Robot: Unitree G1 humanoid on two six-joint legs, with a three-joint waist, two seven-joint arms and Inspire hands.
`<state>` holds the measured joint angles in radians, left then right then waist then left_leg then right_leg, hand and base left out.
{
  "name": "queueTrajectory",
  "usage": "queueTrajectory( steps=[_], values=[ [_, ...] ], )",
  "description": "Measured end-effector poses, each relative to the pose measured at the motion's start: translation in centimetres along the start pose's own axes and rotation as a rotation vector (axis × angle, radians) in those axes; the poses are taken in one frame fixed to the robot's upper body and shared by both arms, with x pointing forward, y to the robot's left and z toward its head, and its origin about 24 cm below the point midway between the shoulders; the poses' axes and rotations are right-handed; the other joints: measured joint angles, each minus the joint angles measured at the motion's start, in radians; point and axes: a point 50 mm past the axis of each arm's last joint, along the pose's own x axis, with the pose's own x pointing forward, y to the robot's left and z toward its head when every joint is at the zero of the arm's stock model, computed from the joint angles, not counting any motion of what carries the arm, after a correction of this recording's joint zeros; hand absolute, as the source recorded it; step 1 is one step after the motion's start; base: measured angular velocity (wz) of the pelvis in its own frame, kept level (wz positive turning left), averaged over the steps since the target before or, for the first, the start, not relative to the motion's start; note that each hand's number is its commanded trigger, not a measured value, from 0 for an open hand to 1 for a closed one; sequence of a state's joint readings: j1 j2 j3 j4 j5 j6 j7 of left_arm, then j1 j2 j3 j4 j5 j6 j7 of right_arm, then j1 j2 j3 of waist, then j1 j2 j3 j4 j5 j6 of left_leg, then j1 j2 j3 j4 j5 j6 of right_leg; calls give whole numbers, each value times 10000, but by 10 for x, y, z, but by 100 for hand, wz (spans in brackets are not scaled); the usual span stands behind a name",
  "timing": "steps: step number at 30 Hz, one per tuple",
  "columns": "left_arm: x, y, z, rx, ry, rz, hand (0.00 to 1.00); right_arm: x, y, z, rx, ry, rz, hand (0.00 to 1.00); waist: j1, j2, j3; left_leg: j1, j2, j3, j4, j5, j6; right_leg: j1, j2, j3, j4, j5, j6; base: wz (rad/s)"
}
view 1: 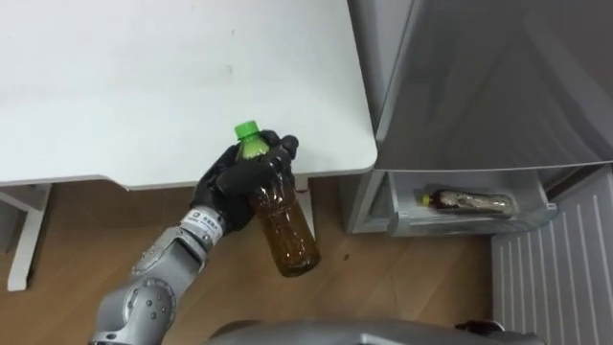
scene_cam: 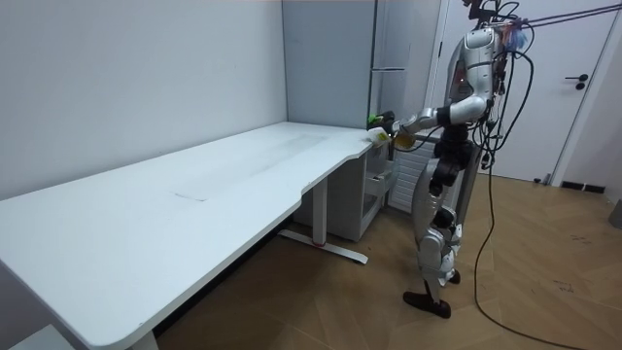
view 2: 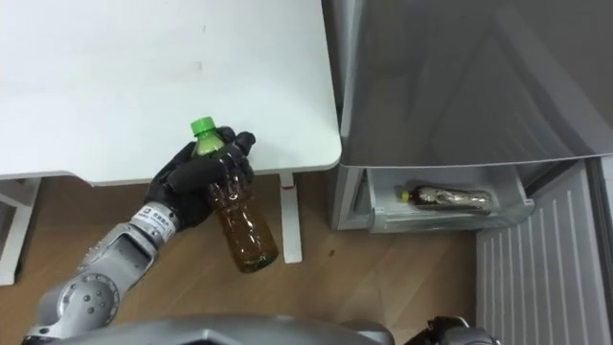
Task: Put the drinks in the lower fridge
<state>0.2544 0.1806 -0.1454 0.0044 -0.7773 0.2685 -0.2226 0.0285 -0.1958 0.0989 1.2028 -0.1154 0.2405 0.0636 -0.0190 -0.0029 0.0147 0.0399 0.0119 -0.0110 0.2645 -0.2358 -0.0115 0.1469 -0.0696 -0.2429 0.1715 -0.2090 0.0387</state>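
Note:
My left hand [view 1: 233,179] [view 2: 189,176] is shut round the neck of a brown drink bottle [view 1: 283,222] [view 2: 244,225] with a green cap [view 1: 248,129], held in the air just off the white table's near right corner. The bottle hangs tilted, base toward me and to the right. In the room view my left hand [scene_cam: 392,123] holds the bottle [scene_cam: 401,138] out at the table's far corner, in front of the fridge. A second brown bottle [view 1: 468,200] [view 2: 447,197] with a yellow cap lies on its side in the open lower fridge drawer [view 1: 536,218].
The white table [view 1: 144,86] takes up the left and centre; its leg [view 1: 305,206] stands below the corner. The grey fridge [view 1: 498,77] rises at the right, its open lower door [view 1: 556,278] at lower right. Wooden floor lies between. I stand facing the fridge beside the table's end.

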Motion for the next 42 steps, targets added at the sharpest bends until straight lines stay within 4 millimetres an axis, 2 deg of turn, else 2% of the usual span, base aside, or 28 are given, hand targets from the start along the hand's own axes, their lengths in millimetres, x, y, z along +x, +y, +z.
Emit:
queueTrajectory(
  steps=[2, 6, 8, 11, 14, 17, 27, 30, 34, 38, 42],
  values=[
    [0, -1, -3, 858, 78, -109, 100, -1, -1, 9, -92, -419, -155, 0, -5, -54, -6, -148, -14, -80, 89, 3, -3, -100, -5, -84, 35, 1, -2, 11],
    [1, -2, -5, 1436, 211, -236, 100, -5, -2, 29, -548, -1347, -334, 0, 115, -177, -14, -103, -13, -80, 94, 6, -4, -129, -15, -78, 139, 0, -1, 1],
    [1, 1, -10, 1543, 337, -151, 100, -9, 2, 48, -606, -2401, -246, 0, 189, -258, -2, -54, -14, -80, 99, 6, -4, -53, -15, -82, 140, 1, -1, 0],
    [1, 6, -21, 1432, 712, 91, 100, -17, 14, 70, -994, -3630, 91, 0, 218, -280, -14, -15, -15, -89, 145, 3, -2, 54, -15, -90, 127, 0, 0, 3],
    [1, 8, -22, 1910, 833, 305, 100, -26, 25, 88, -1626, -4646, 558, 0, 226, -230, -23, -147, -13, -89, 307, -9, 7, 11, -15, -96, 140, -3, 0, 4],
    [1, 9, -23, 2656, 968, 446, 100, -34, 34, 97, -2543, -5318, 811, 0, 230, -187, -35, -332, -11, -84, 427, -12, 13, -120, -14, -88, 176, -1, -1, 1],
    [2, 7, -24, 3226, 858, 545, 100, -44, 45, 110, -3800, -6286, 1111, 0, 231, -94, -95, -386, -14, -73, 401, -9, 16, -249, -39, -93, 329, -23, 6, 0],
    [3, 7, -25, 3732, 837, 708, 100, -49, 47, 115, -4382, -6567, 1152, 0, 281, -113, -77, -306, -11, -9, 372, -7, 17, -279, -50, -27, 368, -37, 6, -7],
    [3, 7, -24, 4882, 701, 773, 100, -62, 54, 123, -5093, -7438, 1353, 0, 347, -298, 12, -322, 8, 61, 372, -8, 18, -371, -51, 20, 406, -37, 5, -6],
    [4, 6, -22, 5477, 636, 749, 100, -73, 60, 125, -5292, -8116, 1743, 0, 460, -374, -24, -356, 2, 61, 379, -14, 24, -375, -47, 54, 403, -34, 1, -1],
    [4, 4, -20, 5509, 521, 633, 100, -76, 62, 126, -5478, -8194, 2188, 0, 468, -357, -13, -320, 6, 12, 372, -14, 23, -341, -45, 32, 460, -33, 1, 2]
  ],
)
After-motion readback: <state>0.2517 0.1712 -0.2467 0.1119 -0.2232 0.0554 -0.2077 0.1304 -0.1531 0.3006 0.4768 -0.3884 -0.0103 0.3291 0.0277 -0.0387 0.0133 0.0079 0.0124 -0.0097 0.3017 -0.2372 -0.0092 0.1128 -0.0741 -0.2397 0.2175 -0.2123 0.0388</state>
